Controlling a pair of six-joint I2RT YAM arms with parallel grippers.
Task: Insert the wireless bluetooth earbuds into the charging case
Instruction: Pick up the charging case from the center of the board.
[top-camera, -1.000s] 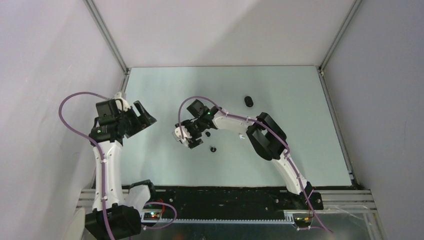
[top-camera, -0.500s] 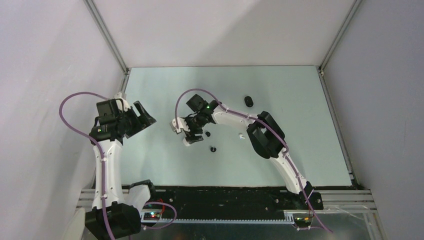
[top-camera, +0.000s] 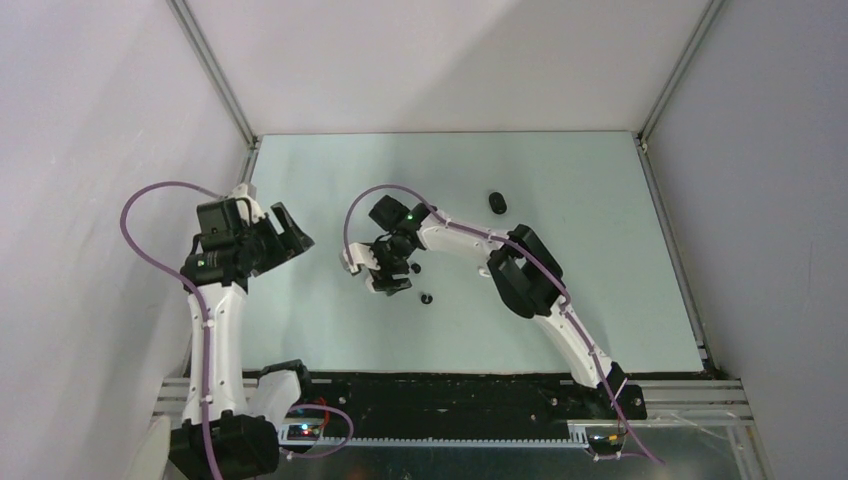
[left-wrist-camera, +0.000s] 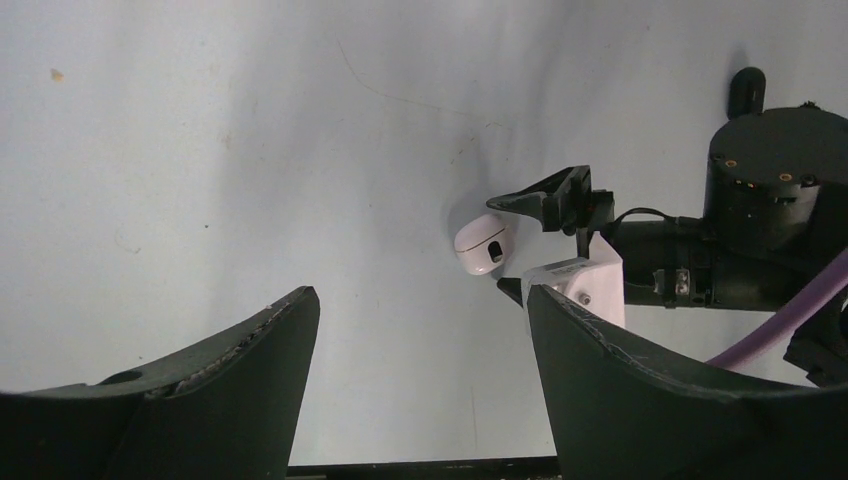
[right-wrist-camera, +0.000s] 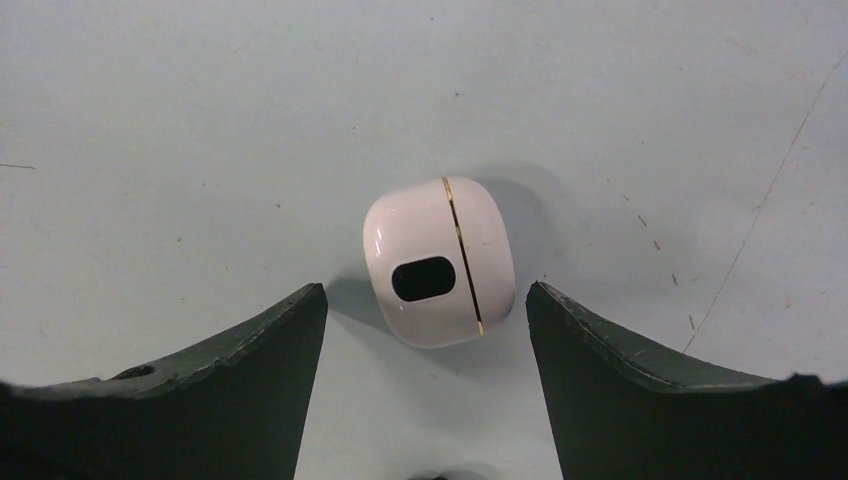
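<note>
A closed white pebble-shaped charging case (right-wrist-camera: 440, 262) with a gold seam and a black oval lies on the table. My right gripper (right-wrist-camera: 425, 290) is open and hangs over it, one finger on each side, touching nothing. In the top view the right gripper (top-camera: 372, 270) hides the case. The left wrist view shows the case (left-wrist-camera: 483, 245) between the right gripper's fingers. Two tiny black earbuds (top-camera: 426, 298) (top-camera: 415, 267) lie just right of that gripper. My left gripper (top-camera: 288, 236) (left-wrist-camera: 422, 295) is open and empty, to the left. A white earbud shows beside my right arm.
A black pebble-shaped case (top-camera: 498, 203) lies toward the far middle of the table and shows in the left wrist view (left-wrist-camera: 745, 90). Walls enclose the table (top-camera: 600, 300) on the left, the far side and the right.
My right gripper has come down slightly and settled over the white case. The left arm has barely moved.
</note>
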